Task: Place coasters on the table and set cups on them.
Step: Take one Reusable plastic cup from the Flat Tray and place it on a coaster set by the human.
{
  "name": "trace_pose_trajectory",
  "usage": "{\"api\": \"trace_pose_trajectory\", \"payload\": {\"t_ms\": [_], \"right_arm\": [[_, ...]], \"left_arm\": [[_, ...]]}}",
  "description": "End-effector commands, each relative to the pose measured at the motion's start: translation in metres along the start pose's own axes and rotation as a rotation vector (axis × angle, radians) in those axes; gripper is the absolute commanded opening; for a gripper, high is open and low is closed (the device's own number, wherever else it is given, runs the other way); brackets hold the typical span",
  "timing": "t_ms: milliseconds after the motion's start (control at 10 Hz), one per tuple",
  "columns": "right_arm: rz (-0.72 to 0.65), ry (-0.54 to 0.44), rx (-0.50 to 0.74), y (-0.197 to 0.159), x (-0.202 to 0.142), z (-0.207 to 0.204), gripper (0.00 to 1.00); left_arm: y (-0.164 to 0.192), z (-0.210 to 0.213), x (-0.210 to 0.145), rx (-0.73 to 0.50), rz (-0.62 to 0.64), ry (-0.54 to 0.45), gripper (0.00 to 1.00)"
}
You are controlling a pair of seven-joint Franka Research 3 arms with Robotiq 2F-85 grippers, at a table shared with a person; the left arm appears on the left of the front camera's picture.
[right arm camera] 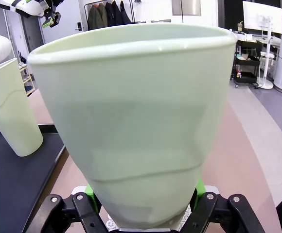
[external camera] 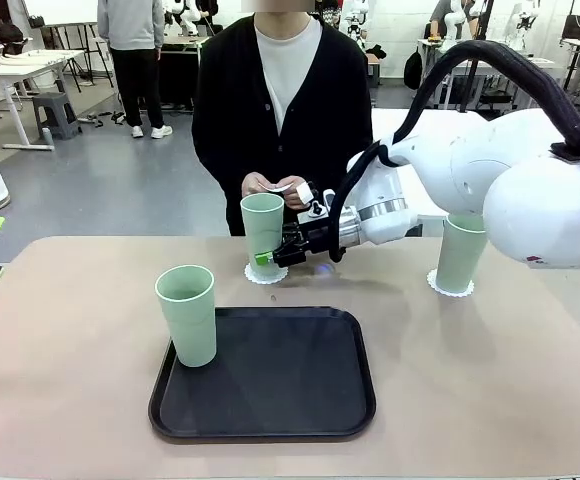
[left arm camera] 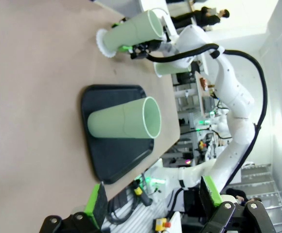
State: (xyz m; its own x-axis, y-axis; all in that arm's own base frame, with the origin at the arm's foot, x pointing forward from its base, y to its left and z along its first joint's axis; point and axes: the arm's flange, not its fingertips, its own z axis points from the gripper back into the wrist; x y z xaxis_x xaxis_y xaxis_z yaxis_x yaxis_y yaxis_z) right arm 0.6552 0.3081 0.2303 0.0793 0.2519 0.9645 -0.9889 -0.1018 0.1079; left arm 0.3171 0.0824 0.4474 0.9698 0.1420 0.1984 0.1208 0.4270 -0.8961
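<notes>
Three mint-green cups are in view. The middle cup (external camera: 262, 225) stands on a white coaster (external camera: 266, 273) at the far side of the table (external camera: 490, 380), with my right gripper (external camera: 270, 258) shut on its lower part. In the right wrist view this cup (right arm camera: 136, 126) rises between the green pads (right arm camera: 199, 187). A second cup (external camera: 462, 252) stands on its coaster (external camera: 450, 288) at the right. The third cup (external camera: 187, 315) stands on the black tray's (external camera: 270, 400) left edge. My left gripper (left arm camera: 153, 199) hangs open off the table's left end, facing that cup (left arm camera: 124, 124).
A person stands at the far side, both hands (external camera: 275, 186) holding a small white thing close above the middle cup. My right arm (external camera: 490, 180) stretches in from the right, over the right-hand cup. Bare tabletop lies on both sides of the tray.
</notes>
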Motion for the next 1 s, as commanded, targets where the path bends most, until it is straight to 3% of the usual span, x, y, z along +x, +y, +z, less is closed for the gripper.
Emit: {"api": "trace_pose_trajectory", "payload": {"t_ms": [0,900], "right_arm": [[-0.02,0.022,0.018,-0.0093,0.0034,-0.0028,0.81],[-0.043,0.053,0.029,-0.0071,-0.0043,-0.0063,0.81]], "left_arm": [[0.0001,0.0011,-0.0002,-0.011,-0.005,-0.004,1.0],[0.0001,0.0011,-0.0002,-0.011,-0.005,-0.004,1.0]]}}
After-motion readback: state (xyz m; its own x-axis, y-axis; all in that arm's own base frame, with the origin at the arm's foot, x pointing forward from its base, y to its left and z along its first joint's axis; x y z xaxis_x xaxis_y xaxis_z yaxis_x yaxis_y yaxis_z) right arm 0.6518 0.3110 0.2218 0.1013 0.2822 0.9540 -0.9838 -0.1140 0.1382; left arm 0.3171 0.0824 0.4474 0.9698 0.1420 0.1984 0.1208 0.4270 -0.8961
